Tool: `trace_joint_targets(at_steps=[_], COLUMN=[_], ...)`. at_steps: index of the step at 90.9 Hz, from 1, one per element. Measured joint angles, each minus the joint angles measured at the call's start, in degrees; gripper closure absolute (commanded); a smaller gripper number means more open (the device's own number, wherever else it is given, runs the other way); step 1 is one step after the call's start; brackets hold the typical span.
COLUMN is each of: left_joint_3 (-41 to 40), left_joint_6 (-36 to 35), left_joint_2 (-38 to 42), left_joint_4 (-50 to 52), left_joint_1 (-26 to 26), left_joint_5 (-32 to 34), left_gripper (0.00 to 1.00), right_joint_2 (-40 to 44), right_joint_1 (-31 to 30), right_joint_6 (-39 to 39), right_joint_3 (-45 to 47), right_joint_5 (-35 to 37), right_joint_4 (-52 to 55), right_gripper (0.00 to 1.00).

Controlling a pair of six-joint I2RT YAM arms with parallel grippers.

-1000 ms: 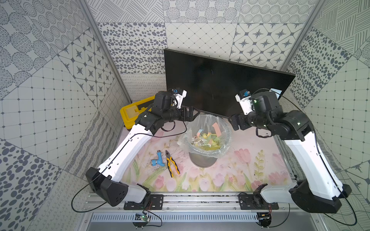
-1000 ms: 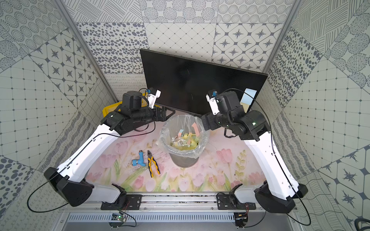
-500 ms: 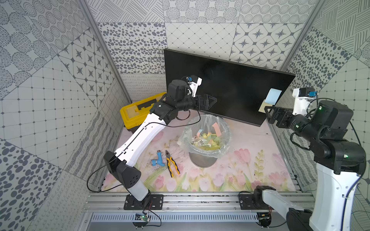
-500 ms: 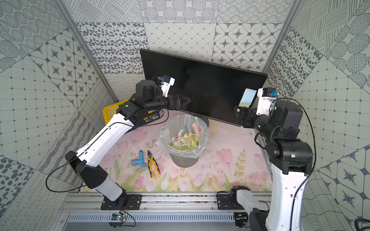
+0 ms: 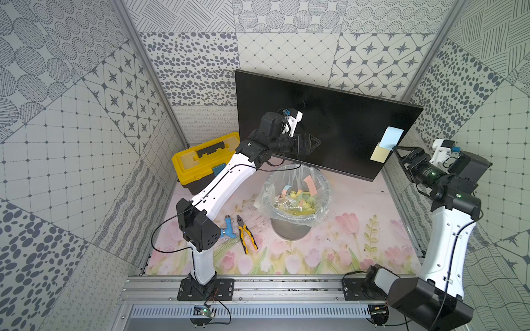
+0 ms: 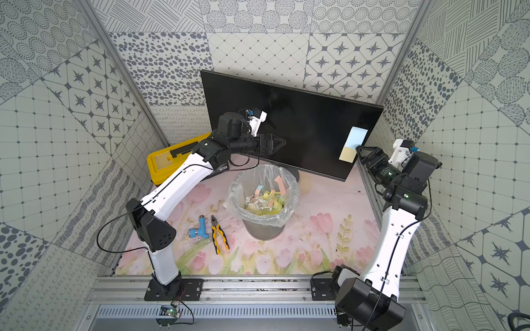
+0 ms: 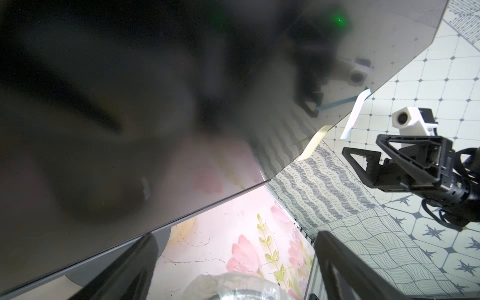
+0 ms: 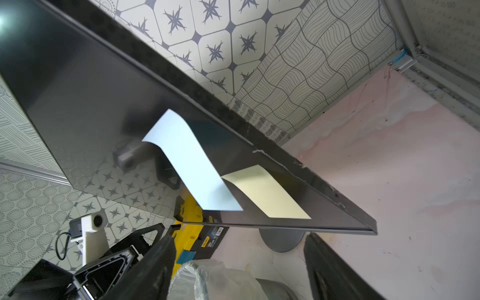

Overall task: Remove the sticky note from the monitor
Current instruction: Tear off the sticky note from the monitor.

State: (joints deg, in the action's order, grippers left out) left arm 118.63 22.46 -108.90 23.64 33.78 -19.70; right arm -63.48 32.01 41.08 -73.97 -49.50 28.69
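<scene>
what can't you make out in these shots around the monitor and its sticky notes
- stand base: mostly hidden in both top views behind the bin; partly shown in the right wrist view.
- gap from right gripper to yellow sticky note: top views give no depth; the wrist view cuts its fingers at the edge.
- blue sticky note: left wrist view shows it edge-on only; the monitor there is blurred reflections.

From over the bin (image 5: pixel 289 232), left fingers (image 5: pixel 317 141) moved toward the monitor (image 5: pixel 338 114); right fingers (image 5: pixel 397 149) swung beside the blue sticky note (image 5: pixel 391 138).
</scene>
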Motion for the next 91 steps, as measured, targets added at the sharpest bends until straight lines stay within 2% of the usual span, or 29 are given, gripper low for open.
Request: trace_joint_targets(at_steps=[14, 25, 45, 67, 77, 91], left_joint_3=[0.8, 1.0, 1.4, 1.7, 1.9, 1.9], left_joint_6=[-0.1, -0.1, -0.1, -0.1, -0.1, -0.1], left_joint_2=[-1.4, -2.1, -2.8, -2.8, -2.8, -2.8], left_joint_4=[0.0, 0.0, 0.0, -0.1, 0.0, 0.0], left_joint_1=[0.0, 0.0, 0.0, 0.0, 0.0, 0.0], left_joint_5=[0.0, 0.0, 0.0, 0.0, 0.0, 0.0], left_gripper=[0.01, 0.01, 0.01, 0.01, 0.01, 0.01], right_joint_2=[-1.1, -3.4, -5.4, -5.4, -6.1, -6.7], right_joint_1=[0.0, -0.1, -0.8, -2.8, -3.4, -3.8], right_joint_6=[9.8, 13.8, 17.0, 18.1, 18.6, 18.0], right_joint_3=[2.7, 2.7, 2.7, 2.7, 2.4, 1.3], right_joint_5=[-3.5, -5.2, -6.0, -6.8, -6.8, -6.6], right_joint_4=[-11.3, -16.6, -19.3, -20.5, -21.1, -21.3], right_gripper=[0.19, 0.19, 0.22, 0.31, 0.42, 0.74])
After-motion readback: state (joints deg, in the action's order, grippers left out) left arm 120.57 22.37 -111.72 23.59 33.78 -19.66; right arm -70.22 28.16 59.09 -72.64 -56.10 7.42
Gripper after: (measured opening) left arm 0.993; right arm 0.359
